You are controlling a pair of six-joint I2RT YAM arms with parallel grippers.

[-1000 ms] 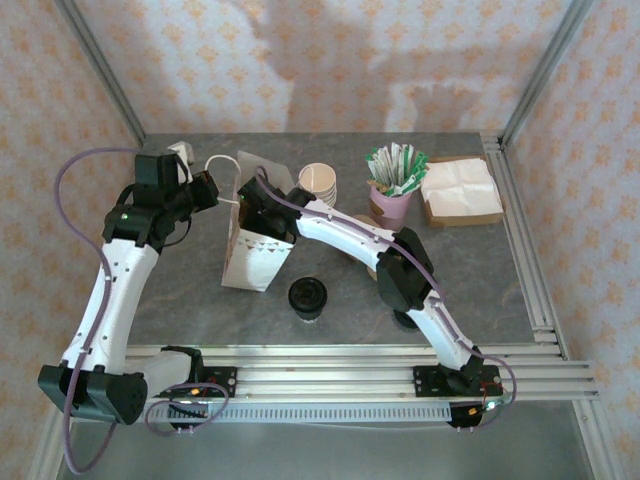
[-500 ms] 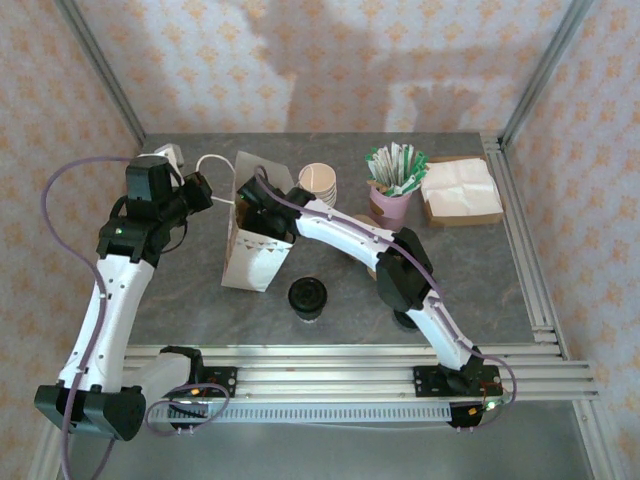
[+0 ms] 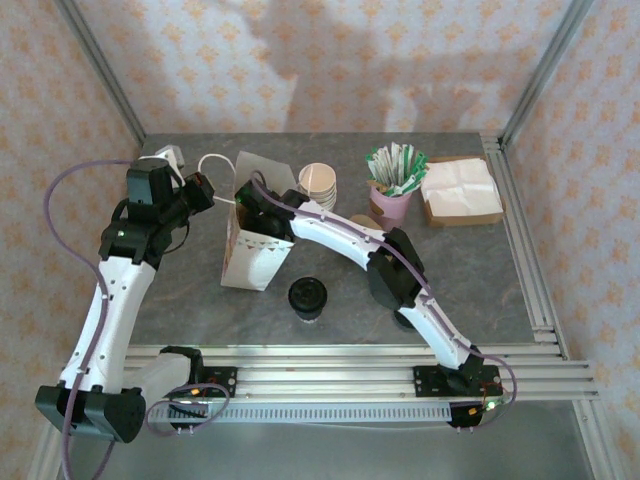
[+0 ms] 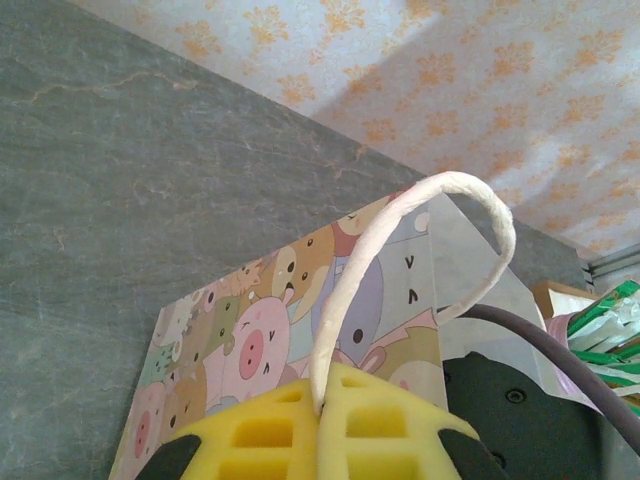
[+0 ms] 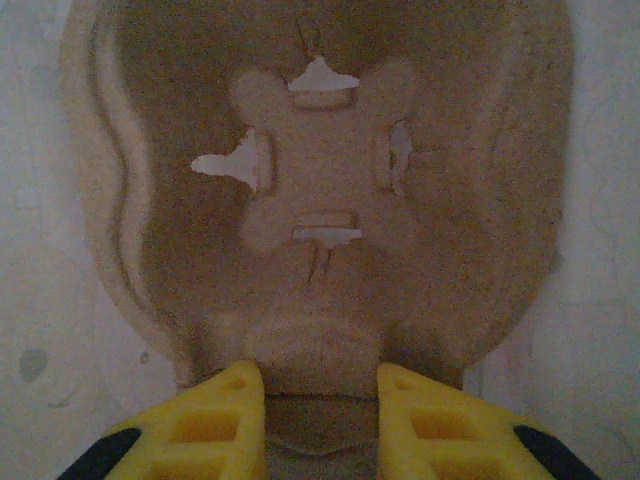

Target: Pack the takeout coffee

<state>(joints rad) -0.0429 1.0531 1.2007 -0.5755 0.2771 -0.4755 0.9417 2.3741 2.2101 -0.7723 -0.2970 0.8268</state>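
left fingers [image 4: 280,430] pinching handle [image 4: 400,215], drawn outward, paper bag [image 3: 255,255] mouth now wider | right fingers [image 5: 225,420] pinching pulp carrier [image 5: 320,180] inside bag | takeout coffee [image 3: 308,297] in front of bag, not yet packed

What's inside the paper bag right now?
A brown pulp cup carrier; the right hand reaches in and grips its near edge. The carrier's visible socket is empty. The carrier hides the bottom of the bag. The takeout coffee stands outside on the table.
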